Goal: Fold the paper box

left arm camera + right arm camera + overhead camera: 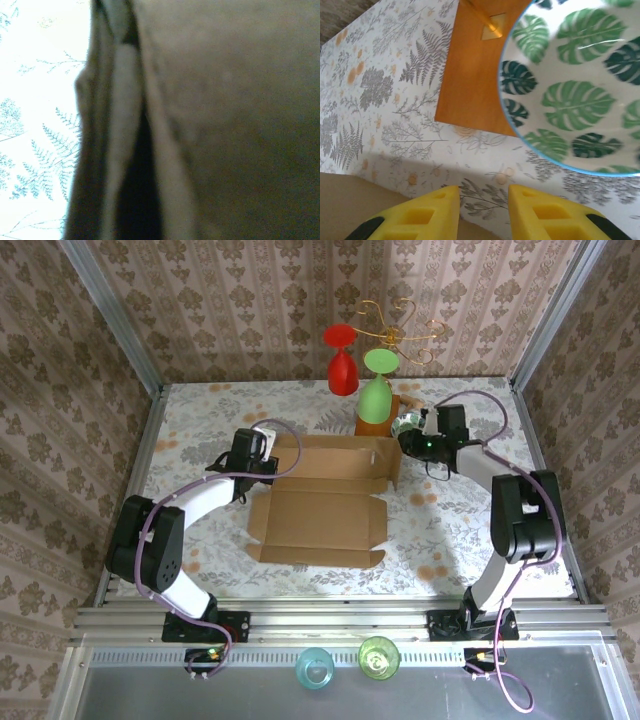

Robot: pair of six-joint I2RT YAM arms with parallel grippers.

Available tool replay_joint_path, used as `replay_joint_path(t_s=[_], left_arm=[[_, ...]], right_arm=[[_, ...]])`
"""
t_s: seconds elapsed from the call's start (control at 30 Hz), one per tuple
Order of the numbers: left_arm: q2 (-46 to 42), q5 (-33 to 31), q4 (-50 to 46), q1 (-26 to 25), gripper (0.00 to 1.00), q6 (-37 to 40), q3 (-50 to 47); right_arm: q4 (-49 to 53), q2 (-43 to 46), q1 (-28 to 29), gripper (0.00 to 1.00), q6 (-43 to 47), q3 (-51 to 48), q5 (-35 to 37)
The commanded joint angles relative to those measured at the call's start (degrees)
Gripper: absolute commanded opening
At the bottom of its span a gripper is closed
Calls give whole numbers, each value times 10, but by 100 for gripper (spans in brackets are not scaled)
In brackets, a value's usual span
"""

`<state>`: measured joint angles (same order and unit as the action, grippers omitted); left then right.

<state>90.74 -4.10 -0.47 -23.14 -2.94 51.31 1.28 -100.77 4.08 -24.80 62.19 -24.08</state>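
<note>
A: Where is the paper box [320, 510] lying now?

B: It is lying open on the surface [200, 430], just on the near side of the wooden base [368, 426] that is carrying the hanging glasses. Its long axis is running left to right, across both arms. The right end flap [396, 465] is standing up, and the near panels are lying flat.

A: Which arm is nearer to it?

B: Both are reaching it, 1 at each far corner. The left gripper [265, 467] is sitting well to the left of the wooden base, against the far left corner. In the left wrist view the cardboard is so close and blurred that I cannot tell how its fingers are standing, or whether they are holding anything.

A: And the right one?

B: The right gripper [484, 192] is hovering just to the near right of the wooden base, at the far right corner. Its 2 yellow fingers are standing apart with a clear gap and are holding nothing.

A: What is standing in the way?

B: A leaf-patterned bowl [575, 85] is sitting beside the wooden base, just ahead of the right gripper. The red glass [342, 370] and the green glass [375, 395] are hanging over that base. I am judging that raising the far panel is going to need care there.
</note>
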Motion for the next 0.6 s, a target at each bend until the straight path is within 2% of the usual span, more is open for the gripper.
replay_joint_path(t_s=[0.0, 0.33, 0.57], left_arm=[[6, -2, -15, 5, 0, 7, 14], [6, -17, -11, 6, 0, -24, 12], [9, -19, 5, 5, 0, -54, 0]], right_arm=[[20, -22, 17, 32, -26, 19, 5], [14, 36, 22, 28, -35, -39, -22], [-36, 73, 34, 27, -85, -103, -31]])
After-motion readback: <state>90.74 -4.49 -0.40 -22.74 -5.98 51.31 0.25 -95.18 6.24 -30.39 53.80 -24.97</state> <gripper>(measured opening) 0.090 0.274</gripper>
